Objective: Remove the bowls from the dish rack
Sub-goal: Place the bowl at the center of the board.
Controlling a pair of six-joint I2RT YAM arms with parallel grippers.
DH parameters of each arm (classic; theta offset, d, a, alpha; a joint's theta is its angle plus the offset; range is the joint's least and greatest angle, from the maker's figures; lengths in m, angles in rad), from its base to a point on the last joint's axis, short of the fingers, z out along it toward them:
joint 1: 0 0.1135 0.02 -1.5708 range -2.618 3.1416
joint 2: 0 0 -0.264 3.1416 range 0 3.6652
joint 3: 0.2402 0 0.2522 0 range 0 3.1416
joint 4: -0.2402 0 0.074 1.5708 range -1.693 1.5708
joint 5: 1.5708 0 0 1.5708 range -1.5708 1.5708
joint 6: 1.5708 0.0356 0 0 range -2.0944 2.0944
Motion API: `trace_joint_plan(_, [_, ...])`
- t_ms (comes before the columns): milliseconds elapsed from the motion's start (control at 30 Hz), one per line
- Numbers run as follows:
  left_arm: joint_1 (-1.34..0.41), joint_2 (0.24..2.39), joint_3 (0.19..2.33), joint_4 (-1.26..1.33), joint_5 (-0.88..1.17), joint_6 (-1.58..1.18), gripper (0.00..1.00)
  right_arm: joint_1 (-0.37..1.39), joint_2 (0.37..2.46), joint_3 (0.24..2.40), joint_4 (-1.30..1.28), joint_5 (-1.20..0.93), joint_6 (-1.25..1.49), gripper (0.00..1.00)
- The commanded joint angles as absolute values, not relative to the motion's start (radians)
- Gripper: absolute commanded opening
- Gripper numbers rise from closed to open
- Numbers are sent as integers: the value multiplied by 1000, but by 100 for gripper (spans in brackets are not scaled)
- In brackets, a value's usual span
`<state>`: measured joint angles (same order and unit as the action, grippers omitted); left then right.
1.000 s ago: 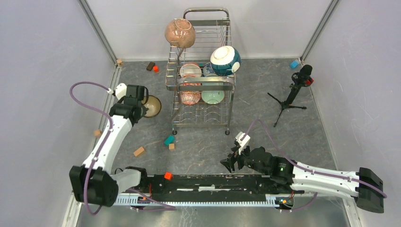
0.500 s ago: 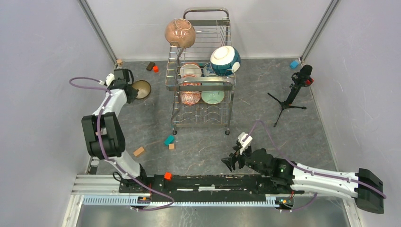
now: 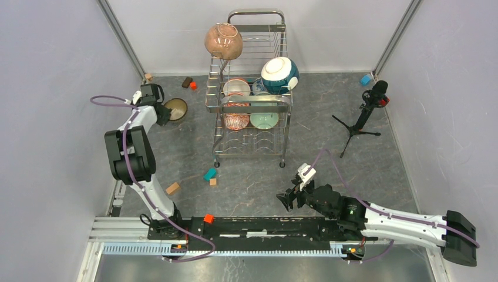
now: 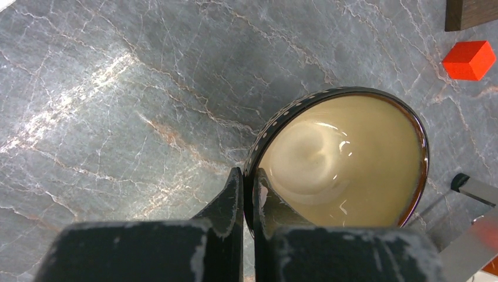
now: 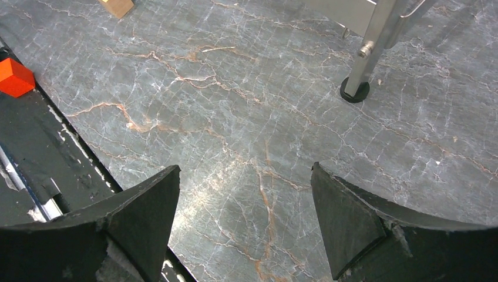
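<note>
My left gripper [image 4: 248,176] is shut on the rim of a dark patterned bowl [image 4: 340,158] with a cream inside. One finger is inside the rim and one outside. This bowl [image 3: 175,109] is low at the table's far left, left of the dish rack [image 3: 256,101]; whether it rests on the table I cannot tell. The rack holds a pink-brown speckled bowl [image 3: 224,40], a teal-and-white bowl [image 3: 280,75], a white bowl [image 3: 236,87], a red-patterned bowl [image 3: 236,119] and a pale green bowl [image 3: 264,120]. My right gripper [image 5: 245,173] is open and empty over bare table near the front.
A microphone on a tripod [image 3: 364,111] stands right of the rack. Small blocks lie about: teal [image 3: 209,174], tan [image 3: 172,188], red [image 4: 468,60] and dark brown [image 4: 470,14] near the held bowl. A rack leg [image 5: 363,64] stands ahead of my right gripper.
The left arm has carried the dark bowl farther back and to the left, then nearly settled. The right gripper has crept slightly right and stays open.
</note>
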<state>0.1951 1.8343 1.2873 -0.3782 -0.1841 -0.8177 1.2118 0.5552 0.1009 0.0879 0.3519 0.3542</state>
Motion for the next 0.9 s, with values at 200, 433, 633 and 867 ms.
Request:
trace_joint_plan(200, [209,1883,1353,-318,-174,-850,2,1216,538,115,68,391,336,87])
trace_joint_plan(433, [209,1902,1348,-325,-164,-836,8,1216,528,117,54,399,328,88])
trace_joint_plan(633, [209,1878,1338,-324,-148,-822,35,1216,528,134,33,403,326,90])
trace_joint_plan(867, [210,1749,1306,-342,-166,-789,74,1216,524,164,3,404,319,92])
